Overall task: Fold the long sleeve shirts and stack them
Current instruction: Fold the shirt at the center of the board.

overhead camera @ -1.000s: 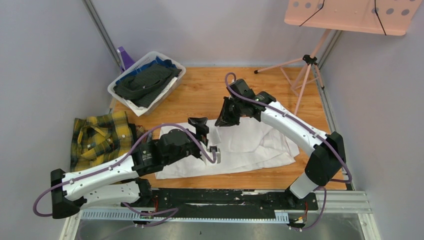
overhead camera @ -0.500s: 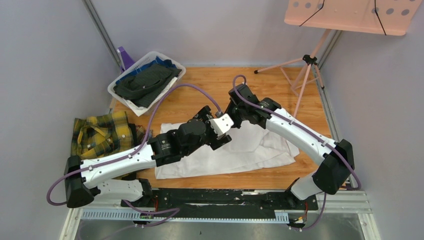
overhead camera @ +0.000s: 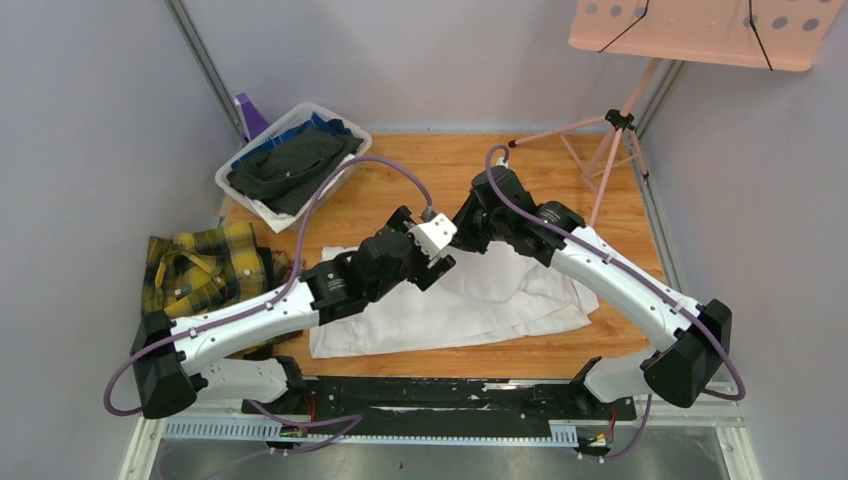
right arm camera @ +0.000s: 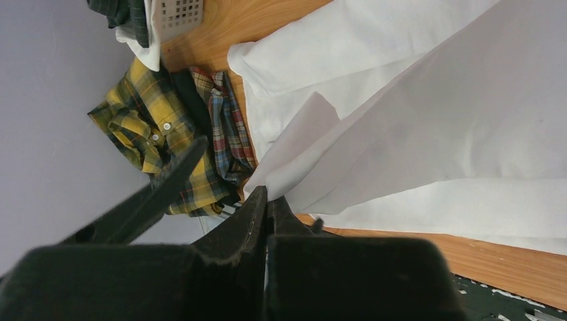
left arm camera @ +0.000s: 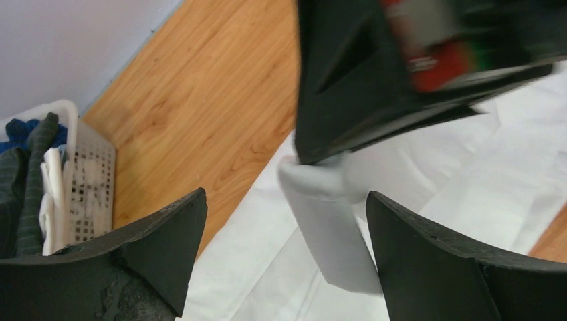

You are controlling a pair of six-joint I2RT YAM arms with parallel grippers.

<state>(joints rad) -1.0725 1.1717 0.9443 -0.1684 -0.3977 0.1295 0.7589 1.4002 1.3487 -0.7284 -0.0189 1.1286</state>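
Right gripper [right arm camera: 266,197] has its fingers pressed together, pinching a fold of the white shirt [overhead camera: 500,300]. From the pinch the cloth rises to a point, then fans out into wide flat panels. Left gripper [left arm camera: 286,204] is spread wide and grips nothing. In the left wrist view its two black fingers [left arm camera: 167,247] stand well apart on either side of the raised white fold. The right gripper's black body is blurred just above that fold. In the top view both grippers meet over the far left part of the white shirt, near the middle of the table [overhead camera: 420,175]. Whether the left fingers touch the cloth, cannot tell. The rest of the white shirt lies spread across the near centre of the table, rumpled at its right end, with its near edge close to the arm bases. The plaid shirt [overhead camera: 200,275], yellow and dark green, lies bunched at the left edge, apart from the white one. A blue-red plaid cloth [right arm camera: 227,134] sits against its right side, between the two shirts. The basket [overhead camera: 245,205] sits at the far left corner and holds dark clothes. A pink stand [overhead camera: 620,120] stands at the far right.
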